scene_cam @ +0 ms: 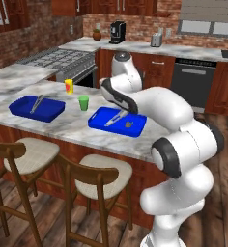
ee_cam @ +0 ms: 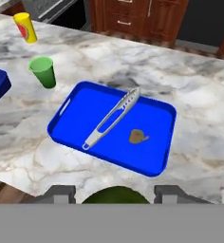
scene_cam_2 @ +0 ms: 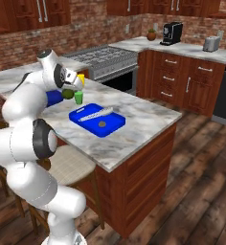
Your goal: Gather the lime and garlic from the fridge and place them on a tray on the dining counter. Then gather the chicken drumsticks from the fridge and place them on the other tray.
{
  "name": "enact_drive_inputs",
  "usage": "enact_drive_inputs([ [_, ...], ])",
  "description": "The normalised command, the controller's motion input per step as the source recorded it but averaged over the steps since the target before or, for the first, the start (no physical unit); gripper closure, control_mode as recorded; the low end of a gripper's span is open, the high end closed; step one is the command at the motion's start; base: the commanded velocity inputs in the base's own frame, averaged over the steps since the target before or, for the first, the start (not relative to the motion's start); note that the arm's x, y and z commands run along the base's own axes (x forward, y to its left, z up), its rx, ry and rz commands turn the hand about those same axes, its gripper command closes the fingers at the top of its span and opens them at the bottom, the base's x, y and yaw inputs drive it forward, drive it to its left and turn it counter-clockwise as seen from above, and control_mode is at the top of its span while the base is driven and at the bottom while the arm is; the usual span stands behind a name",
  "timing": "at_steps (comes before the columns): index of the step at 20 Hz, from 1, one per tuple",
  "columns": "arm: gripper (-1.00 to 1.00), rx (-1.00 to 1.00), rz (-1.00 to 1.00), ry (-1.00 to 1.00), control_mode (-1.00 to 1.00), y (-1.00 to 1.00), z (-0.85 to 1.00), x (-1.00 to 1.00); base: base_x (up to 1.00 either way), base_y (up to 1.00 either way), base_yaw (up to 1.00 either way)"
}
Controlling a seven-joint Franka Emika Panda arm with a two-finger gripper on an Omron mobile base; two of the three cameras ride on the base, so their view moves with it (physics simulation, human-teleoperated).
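Above the blue tray (ee_cam: 157, 159) on the marble surface (ee_cam: 190, 85), my pincer (ee_cam: 115, 195) grips the lime (ee_cam: 115, 195). Tongs (ee_cam: 111, 118) and a small brown piece (ee_cam: 138, 137) lie inside; my left base view shows another tray (scene_cam: 24, 105).

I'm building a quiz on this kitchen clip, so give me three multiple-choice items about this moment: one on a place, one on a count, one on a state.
1. Where do the tongs near the gripper lie?
A. in the near blue tray
B. beside the green cup
C. on a stool

2. How many blue trays are on the dining counter?
A. one
B. two
C. three

3. What is the gripper doing?
A. standing open with nothing in it
B. shut on the lime
C. shut on the yellow can

Key: 1 A, the tongs rest inside the near blue tray. 2 B, a far blue tray lies left of it. 3 B, the lime sits between the fingertips.
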Motion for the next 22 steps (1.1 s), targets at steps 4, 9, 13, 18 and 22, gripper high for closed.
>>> enact_drive_inputs([
  [4,1.0,0.09,0.12,0.06,-1.0,0.03,-0.45,0.78,0.0,0.0,0.0],
  [9,1.0,0.05,0.07,0.05,-1.0,0.05,-0.28,0.75,0.0,0.0,0.0],
  [13,1.0,0.02,0.02,0.06,-1.0,0.0,-0.44,0.73,0.0,0.0,0.0],
  [18,1.0,0.0,0.0,0.05,-1.0,0.03,-0.41,0.55,0.0,0.0,0.0],
  [22,1.0,0.0,0.0,0.04,-1.0,0.13,-0.39,0.52,0.0,0.0,0.0],
])
